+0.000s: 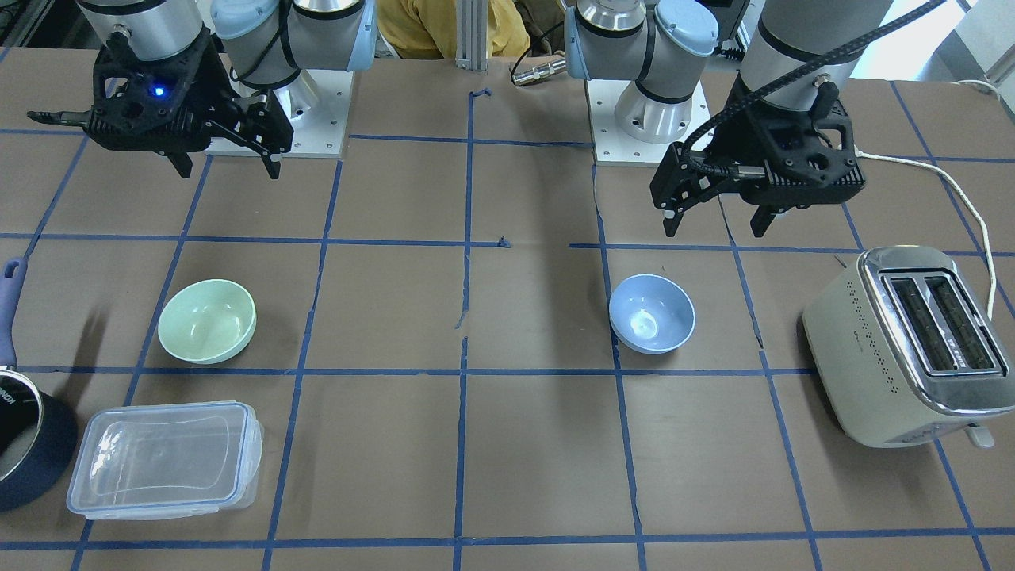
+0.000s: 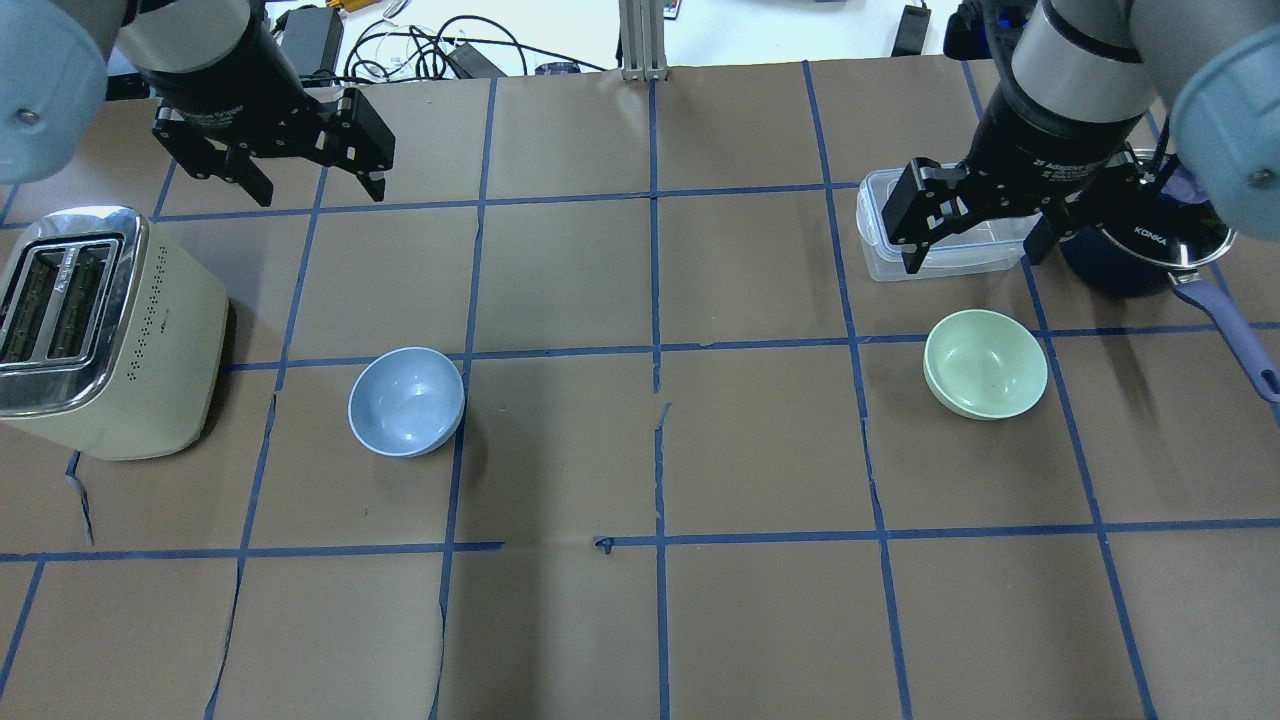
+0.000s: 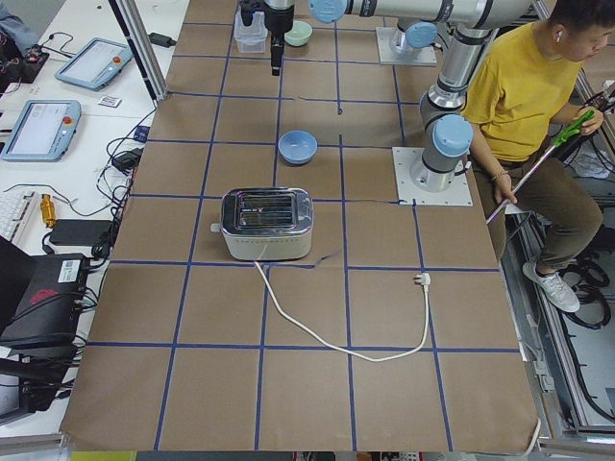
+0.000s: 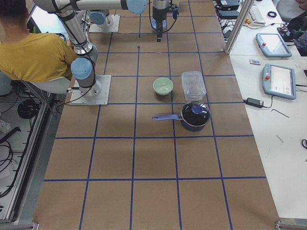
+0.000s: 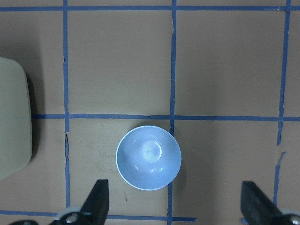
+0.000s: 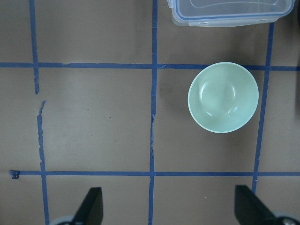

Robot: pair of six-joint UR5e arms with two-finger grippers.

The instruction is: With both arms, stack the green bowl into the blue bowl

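Hidden by right arm: in the overhead view the right pincer covers part of the clear box and the near side of the dark pot.
Cut off: the front view's edge crops the pot; the left wrist view shows only one end of the toaster.
Wrist views: only the fingertips show, at the bottom edge.
Side views: both pincers are too small to judge.
Left pincer: spread wide, hanging above the table.
Right pincer: spread wide, also raised off the table.
Blue bowl: upright on the robot's left half, near the toaster. In the left wrist view it lies just ahead of the fingertips, within their span and nearer the picture's left finger, touching neither.
Green bowl: upright on the robot's right half, just beside the clear box and near the pot. In the right wrist view it sits well ahead of the fingertips, toward the picture's right finger.
Bowls: well apart.
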